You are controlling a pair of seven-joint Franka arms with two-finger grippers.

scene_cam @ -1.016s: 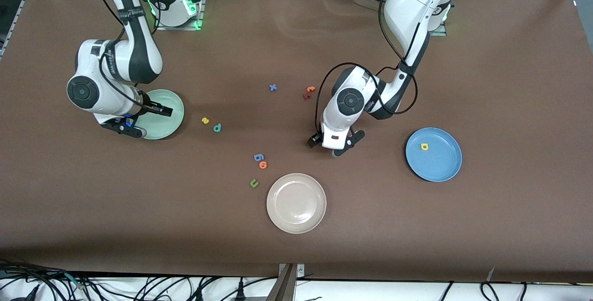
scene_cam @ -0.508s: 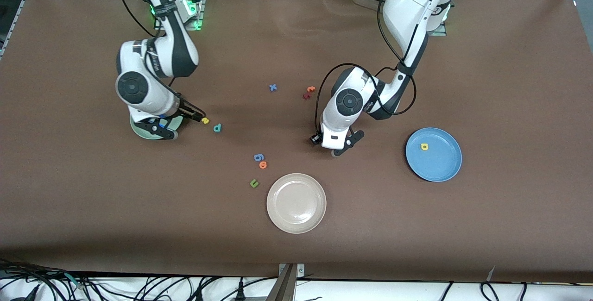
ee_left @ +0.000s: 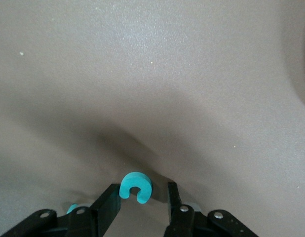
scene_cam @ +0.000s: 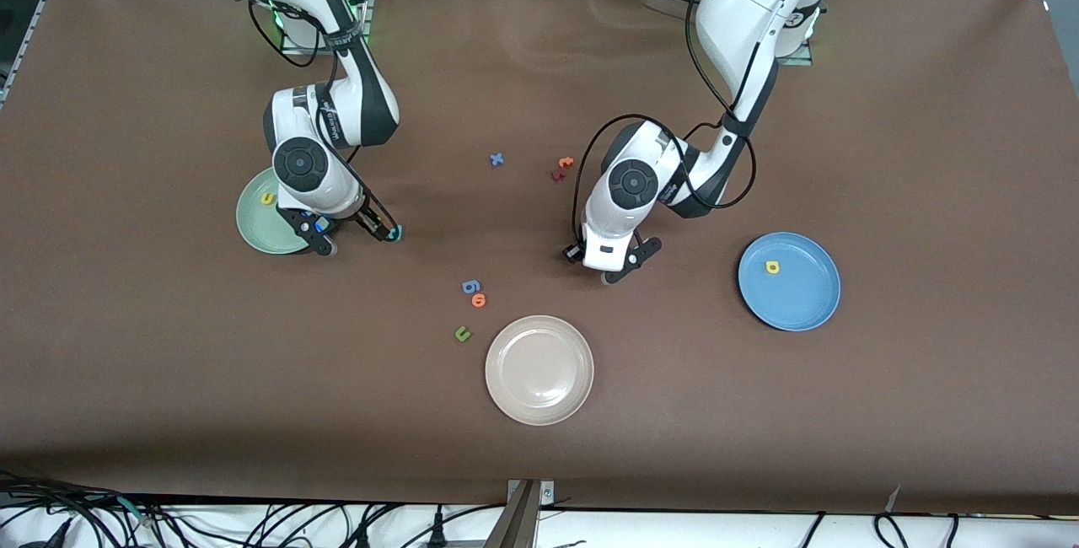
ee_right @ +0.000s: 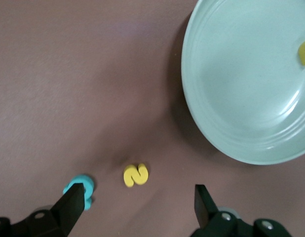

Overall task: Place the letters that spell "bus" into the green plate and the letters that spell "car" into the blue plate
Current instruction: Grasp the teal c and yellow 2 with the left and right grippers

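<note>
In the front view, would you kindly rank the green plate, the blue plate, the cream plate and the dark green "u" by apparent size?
1. Cream plate, slightly the largest.
2. Blue plate.
3. Green plate: partly hidden by the right arm, so its rank is unsure.
4. Dark green "u", far smaller.

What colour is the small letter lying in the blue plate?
Yellow. The letter in the blue plate shows best in the front view.

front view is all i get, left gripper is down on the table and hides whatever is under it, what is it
Observer: A teal "c" lies on the table between the left gripper's fingers.
Operator: gripped yet
Observer: Not yet. One finger stands off it with a gap.
Operator: and the other arm
Observer: The right gripper is wide open over the yellow "2", with the teal "b" partly under one finger.
</note>
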